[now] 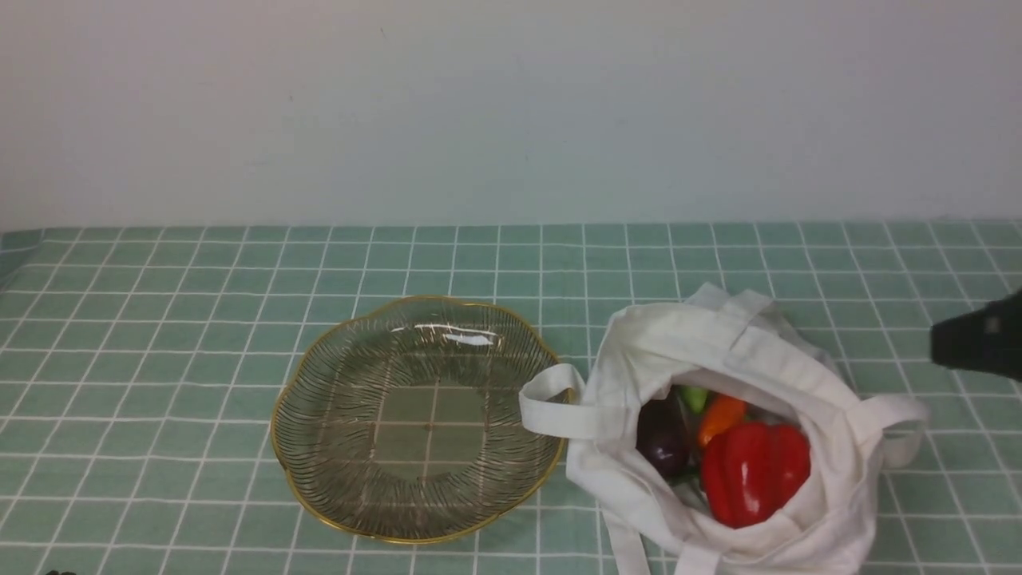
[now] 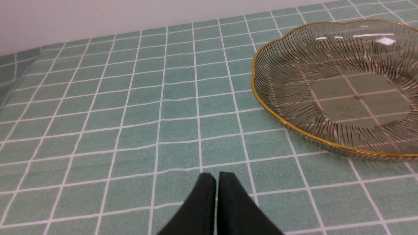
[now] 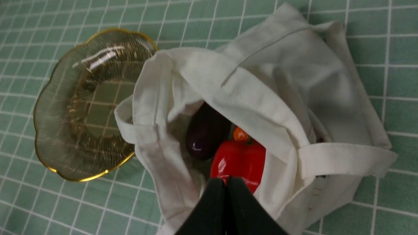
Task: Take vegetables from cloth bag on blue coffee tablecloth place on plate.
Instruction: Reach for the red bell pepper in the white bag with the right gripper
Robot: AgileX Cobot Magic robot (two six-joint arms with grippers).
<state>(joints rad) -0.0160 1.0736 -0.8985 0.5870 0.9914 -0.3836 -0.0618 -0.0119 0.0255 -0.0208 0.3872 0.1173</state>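
The white cloth bag [image 1: 742,359] lies open on the blue coffee tablecloth [image 1: 160,319], right of the empty glass plate [image 1: 319,447]. Inside it are the vegetables: a red bell pepper [image 1: 754,471], a dark purple eggplant [image 1: 663,443], an orange pepper [image 1: 721,415] and a small green piece [image 1: 695,397]. My right gripper [image 3: 226,180] is shut and empty, hovering to the right of the bag; in the front view only a black part of that arm [image 1: 978,339] shows at the right edge. My left gripper [image 2: 216,178] is shut and empty, low over bare cloth beside the plate [image 2: 287,124].
A pale wall [image 1: 511,104] stands behind the table. One bag strap [image 1: 555,399] loops over the plate's right rim, and another strap [image 1: 886,419] sticks out to the right.
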